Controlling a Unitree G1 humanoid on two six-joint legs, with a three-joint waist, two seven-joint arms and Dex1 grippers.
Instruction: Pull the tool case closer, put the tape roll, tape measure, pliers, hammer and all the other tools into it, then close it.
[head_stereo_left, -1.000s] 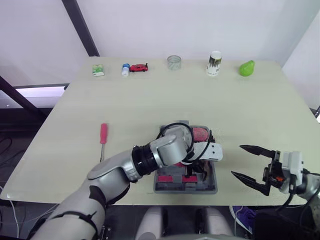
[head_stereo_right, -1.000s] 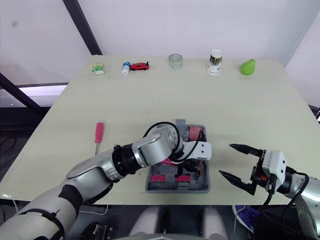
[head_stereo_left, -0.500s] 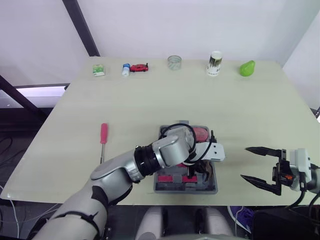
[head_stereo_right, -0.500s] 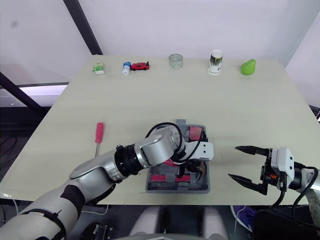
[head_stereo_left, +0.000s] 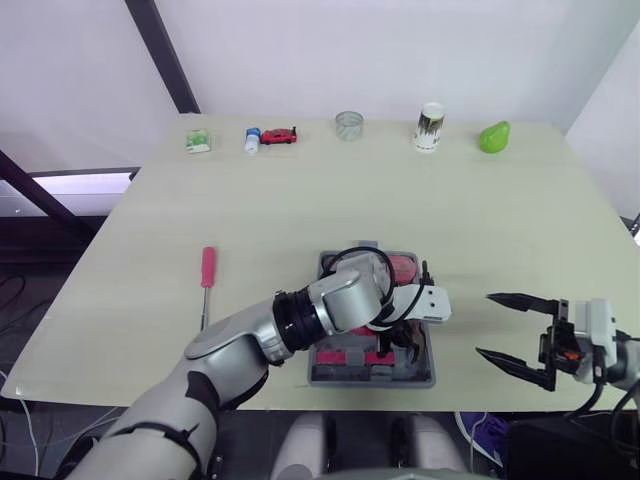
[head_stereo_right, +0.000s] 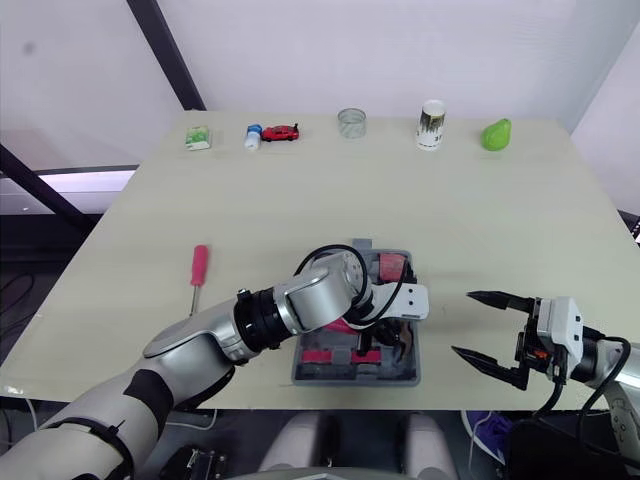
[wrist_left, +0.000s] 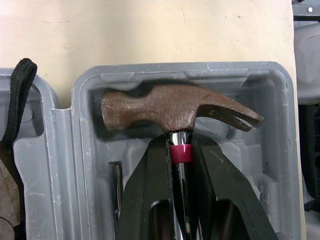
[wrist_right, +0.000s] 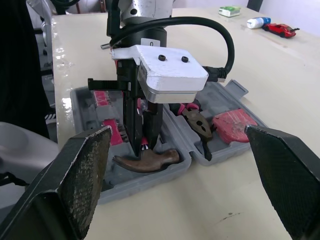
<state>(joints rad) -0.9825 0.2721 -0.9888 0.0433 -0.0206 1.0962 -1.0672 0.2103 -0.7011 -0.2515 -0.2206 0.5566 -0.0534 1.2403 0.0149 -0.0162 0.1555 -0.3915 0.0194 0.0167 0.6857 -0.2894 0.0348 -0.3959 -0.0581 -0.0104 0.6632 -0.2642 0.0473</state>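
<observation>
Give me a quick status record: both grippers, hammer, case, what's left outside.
left gripper: shut on hammer, at the neck below its head
hammer: head in the tool case recess
right gripper: open, empty, right of the case
tool case: open, pliers inside
outside: red screwdriver on the table, left of the case

The right gripper (head_stereo_left: 484, 324) sits about where it was a second ago; its gap to the tool case (head_stereo_left: 420, 378) is about the same.
</observation>
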